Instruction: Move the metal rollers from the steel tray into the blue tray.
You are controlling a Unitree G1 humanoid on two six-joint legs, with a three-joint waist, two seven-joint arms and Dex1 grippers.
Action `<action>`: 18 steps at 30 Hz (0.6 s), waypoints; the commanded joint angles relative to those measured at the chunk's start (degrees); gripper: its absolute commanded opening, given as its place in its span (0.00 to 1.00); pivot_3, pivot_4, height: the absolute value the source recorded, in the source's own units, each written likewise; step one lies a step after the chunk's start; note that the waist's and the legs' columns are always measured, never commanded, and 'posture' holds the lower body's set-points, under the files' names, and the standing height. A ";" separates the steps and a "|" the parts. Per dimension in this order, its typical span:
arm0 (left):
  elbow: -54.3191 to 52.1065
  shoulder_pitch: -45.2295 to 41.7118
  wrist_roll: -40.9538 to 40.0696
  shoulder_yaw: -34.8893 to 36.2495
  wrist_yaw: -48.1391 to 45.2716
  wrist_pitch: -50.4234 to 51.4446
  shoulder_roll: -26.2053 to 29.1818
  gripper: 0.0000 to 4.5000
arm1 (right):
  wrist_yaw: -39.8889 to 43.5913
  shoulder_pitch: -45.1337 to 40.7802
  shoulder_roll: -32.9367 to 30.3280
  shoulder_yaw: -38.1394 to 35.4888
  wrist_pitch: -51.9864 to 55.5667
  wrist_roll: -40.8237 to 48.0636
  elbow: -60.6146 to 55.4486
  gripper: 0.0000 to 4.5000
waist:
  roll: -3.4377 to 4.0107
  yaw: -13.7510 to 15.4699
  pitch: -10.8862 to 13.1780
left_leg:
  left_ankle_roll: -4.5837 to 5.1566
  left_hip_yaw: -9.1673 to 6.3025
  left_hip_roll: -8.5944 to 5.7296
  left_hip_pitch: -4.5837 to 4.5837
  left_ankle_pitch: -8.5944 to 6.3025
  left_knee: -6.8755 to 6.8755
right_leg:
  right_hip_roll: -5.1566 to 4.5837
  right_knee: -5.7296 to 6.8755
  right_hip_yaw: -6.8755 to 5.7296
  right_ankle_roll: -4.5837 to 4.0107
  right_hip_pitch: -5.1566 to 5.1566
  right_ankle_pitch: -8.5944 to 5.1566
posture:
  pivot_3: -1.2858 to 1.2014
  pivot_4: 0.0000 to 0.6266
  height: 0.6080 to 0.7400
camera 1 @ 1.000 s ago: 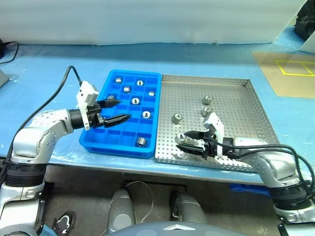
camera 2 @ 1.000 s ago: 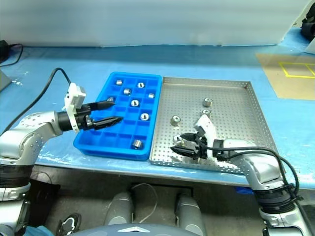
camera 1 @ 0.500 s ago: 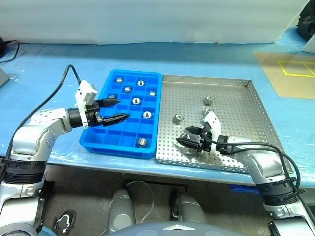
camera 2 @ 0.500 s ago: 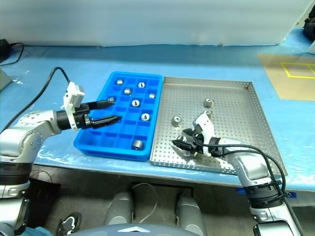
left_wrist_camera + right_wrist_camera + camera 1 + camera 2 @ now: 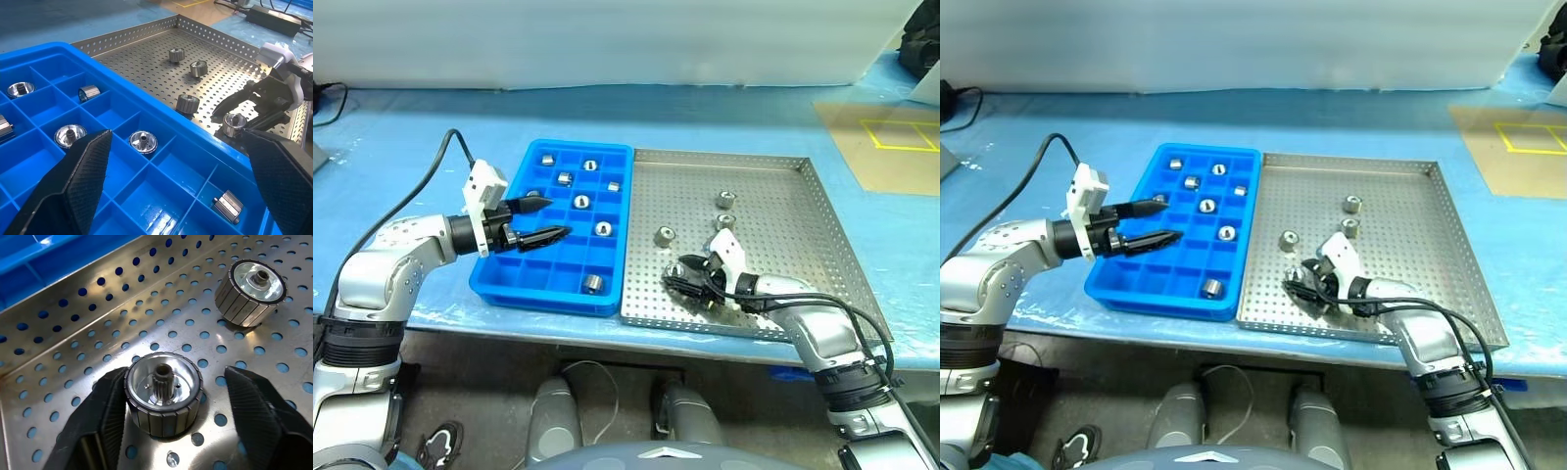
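The steel tray [image 5: 803, 225] lies right of the blue tray [image 5: 548, 279], touching it. Three metal rollers [image 5: 665, 235] [image 5: 724, 200] [image 5: 724, 222] stand loose on the perforated floor. A further roller [image 5: 163, 394] stands near the tray's front edge between the fingers of my right gripper [image 5: 679, 279]; one finger [image 5: 105, 406] touches it, the other [image 5: 254, 401] is still a small gap away. My left gripper [image 5: 548, 221] hovers open and empty over the blue tray's left side. Several rollers [image 5: 143, 141] lie in its compartments.
The trays sit on a blue-covered table with its front edge just below them. A brown board with yellow tape [image 5: 886, 147] lies at the back right. A black cable [image 5: 431, 176] runs from my left wrist. A white wall closes off the back.
My right gripper has sunk onto the tray floor and narrowed its fingers around the front roller. The left arm and the other rollers have not moved.
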 commanded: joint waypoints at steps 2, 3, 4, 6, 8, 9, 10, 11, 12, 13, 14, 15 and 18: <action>-2.03 -0.13 -0.36 0.48 -0.33 -0.36 0.55 1.00 | 1.54 0.71 0.10 0.11 -1.41 -0.13 1.07 0.48 | -0.01 -0.09 -0.01 | 0.00 0.00 0.00 0.02 0.00 0.00 | 0.00 0.00 0.00 0.00 0.02 0.00 | 0.50 0.24 1.00; -2.06 -0.10 -0.37 0.47 -0.35 -0.33 0.57 1.00 | 1.60 0.57 0.10 0.11 -1.24 -0.08 0.91 0.44 | -0.01 -0.12 -0.01 | 0.01 0.00 0.00 0.02 0.00 0.00 | 0.00 0.00 0.00 0.00 0.02 0.00 | 0.50 0.24 1.00; -2.04 -0.14 -0.38 0.46 -0.34 -0.29 0.56 1.00 | 0.90 0.23 0.33 0.02 -0.98 -0.42 0.98 0.37 | -0.01 -0.14 -0.01 | 0.01 0.00 0.00 0.02 -0.01 0.00 | 0.00 0.00 0.00 0.00 0.02 0.00 | 0.50 0.24 1.00; -1.95 -0.24 -0.36 0.41 -0.33 -0.24 0.51 1.00 | 1.68 -0.05 0.22 0.43 -0.72 -0.31 0.35 0.37 | -0.01 -0.18 -0.01 | 0.01 0.00 0.00 0.02 -0.01 0.00 | 0.00 0.00 0.00 0.00 0.02 0.00 | 0.50 0.24 1.00; -1.99 -0.23 -0.40 0.43 -0.32 -0.17 0.49 1.00 | 3.62 0.09 -0.27 0.79 0.38 1.09 -1.89 0.37 | -0.01 -0.19 -0.01 | 0.01 0.00 0.00 0.02 -0.01 0.00 | 0.00 0.00 0.00 0.00 0.02 0.00 | 0.50 0.24 1.00; -2.04 -0.18 -0.43 0.45 -0.32 -0.16 0.49 1.00 | 3.69 -0.10 -0.24 0.63 1.18 1.50 -2.78 0.37 | -0.01 -0.19 -0.01 | 0.01 0.00 0.00 0.02 -0.01 0.00 | 0.00 0.00 0.00 0.00 0.02 0.00 | 0.50 0.24 1.00; -2.06 -0.13 -0.42 0.48 -0.34 -0.16 0.53 1.00 | 3.82 -0.91 -0.47 0.55 3.31 2.30 -4.55 0.37 | -0.01 -0.20 0.00 | 0.02 0.00 0.00 0.02 -0.01 -0.01 | 0.01 0.00 0.00 -0.02 0.02 0.01 | 0.50 0.24 1.00; -2.05 -0.07 -0.40 0.52 -0.37 -0.19 0.59 1.00 | 4.31 -1.69 -0.68 0.39 5.02 3.35 -6.44 0.37 | 0.00 -0.20 0.00 | 0.02 0.00 0.01 0.01 -0.01 -0.01 | 0.01 0.00 0.00 -0.04 0.01 0.02 | 0.50 0.24 1.00; -2.01 -0.05 -0.42 0.59 -0.43 -0.18 0.67 1.00 | 4.65 -2.61 -0.76 0.00 6.80 4.66 -8.33 0.37 | 0.00 -0.22 0.00 | 0.02 0.00 0.01 0.02 -0.01 -0.02 | 0.01 -0.01 0.00 -0.05 0.01 0.03 | 0.50 0.24 1.00; -1.92 -0.10 -0.44 0.71 -0.49 -0.20 0.77 1.00 | 4.69 -3.76 -0.63 -0.51 8.30 5.71 -9.80 0.37 | 0.01 -0.25 0.01 | 0.02 0.00 0.01 0.01 -0.01 -0.02 | 0.01 -0.01 0.00 -0.06 0.01 0.03 | 0.50 0.24 1.00; -1.74 -0.30 -0.48 0.93 -0.50 -0.25 0.85 1.00 | 4.56 -5.40 -0.35 -1.12 9.80 6.83 -10.90 0.37 | 0.01 -0.31 0.01 | 0.02 0.00 0.01 0.01 -0.01 -0.02 | 0.01 0.00 0.00 -0.06 0.00 0.03 | 0.50 0.24 1.00; -1.50 -0.57 -0.38 1.16 -0.56 -0.43 1.06 1.00 | 4.73 -7.55 -0.18 -1.53 11.33 8.07 -11.81 0.37 | 0.01 -0.37 0.01 | 0.02 0.00 0.01 0.02 -0.01 -0.02 | 0.01 0.00 0.01 -0.05 0.00 0.03 | 0.50 0.24 1.00; -0.43 -1.35 0.06 1.96 -0.86 -1.15 1.98 1.00 | 4.97 -13.84 1.20 -2.01 14.51 11.23 -12.13 0.37 | 0.01 -0.27 0.01 | -0.02 0.00 0.01 0.04 0.01 0.00 | 0.01 0.09 0.01 -0.04 -0.02 0.03 | 0.50 0.24 1.00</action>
